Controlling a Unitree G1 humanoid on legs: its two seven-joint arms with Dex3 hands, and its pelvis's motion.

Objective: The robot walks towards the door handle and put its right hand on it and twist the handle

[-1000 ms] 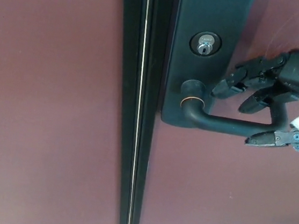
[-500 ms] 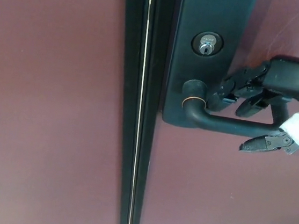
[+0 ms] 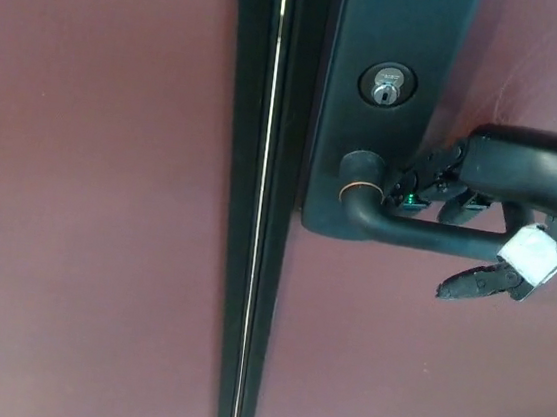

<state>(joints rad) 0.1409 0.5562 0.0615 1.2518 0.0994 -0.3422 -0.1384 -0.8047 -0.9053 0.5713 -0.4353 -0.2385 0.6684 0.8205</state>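
Note:
A dark lever door handle (image 3: 426,235) sticks out to the right from its round hub (image 3: 362,168) on a black backplate (image 3: 399,31), below a silver keyhole (image 3: 384,85). My right hand (image 3: 498,183) comes in from the right and straddles the lever. Its two fingers (image 3: 428,180) lie on top of the lever close to the hub. The thumb (image 3: 479,281) hangs just under the lever, a small gap apart from it. The hand is open, with the lever between fingers and thumb. My left hand does not show.
The maroon door (image 3: 89,197) fills the view. A black vertical strip with a thin bright seam (image 3: 257,216) runs down beside the backplate. A white patch (image 3: 533,253) sits on my right hand near the thumb's base.
My right hand has moved left and down along the lever. Its fingers have gone from spread above the lever to lying on it near the hub. The thumb stays below.

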